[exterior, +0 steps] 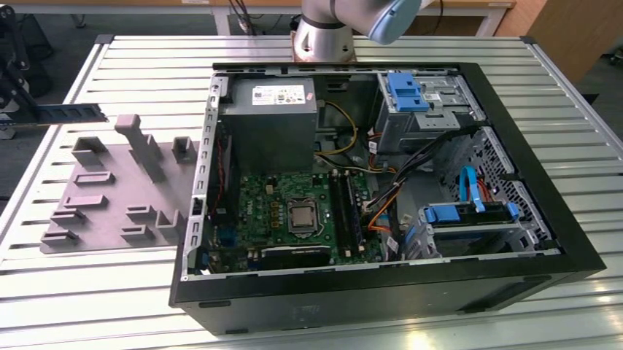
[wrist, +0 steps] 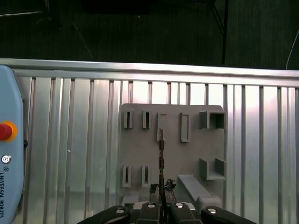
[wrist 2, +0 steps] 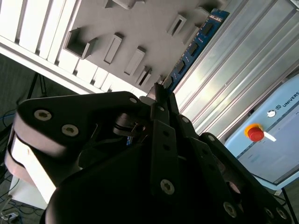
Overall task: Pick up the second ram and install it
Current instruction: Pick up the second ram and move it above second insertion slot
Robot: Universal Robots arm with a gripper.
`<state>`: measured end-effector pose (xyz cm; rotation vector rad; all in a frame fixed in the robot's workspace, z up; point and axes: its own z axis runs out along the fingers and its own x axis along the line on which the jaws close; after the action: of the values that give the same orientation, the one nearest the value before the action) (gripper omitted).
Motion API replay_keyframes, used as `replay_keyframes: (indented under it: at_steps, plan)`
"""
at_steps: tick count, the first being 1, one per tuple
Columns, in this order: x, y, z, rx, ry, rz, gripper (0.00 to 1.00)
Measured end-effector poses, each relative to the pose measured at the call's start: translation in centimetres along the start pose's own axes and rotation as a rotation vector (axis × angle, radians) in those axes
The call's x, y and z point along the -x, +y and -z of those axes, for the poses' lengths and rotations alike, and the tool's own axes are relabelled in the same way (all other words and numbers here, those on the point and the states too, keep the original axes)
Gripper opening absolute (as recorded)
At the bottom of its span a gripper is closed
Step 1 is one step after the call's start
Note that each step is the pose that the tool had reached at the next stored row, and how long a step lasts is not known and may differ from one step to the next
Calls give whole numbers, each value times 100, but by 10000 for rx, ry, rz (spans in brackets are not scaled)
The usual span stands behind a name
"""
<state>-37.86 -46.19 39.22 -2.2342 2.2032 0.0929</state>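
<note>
Gripping second ram, hand closed over grey fixture; pendant near, computer case beside fixture.

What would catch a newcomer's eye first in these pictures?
The open computer case dominates the exterior view, its green motherboard bared, on a slatted metal table. At that view's left edge the gripper is shut on the second ram, a blue-green stick held in the air near the grey fixture plate. A red button shows in both wrist views.
</note>
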Motion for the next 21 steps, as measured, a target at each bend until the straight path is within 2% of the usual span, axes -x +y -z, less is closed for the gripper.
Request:
replay_keyframes:
  at_steps: [21]
  plan:
    - [-1, -103, 4, 0, 0, 0, 14]
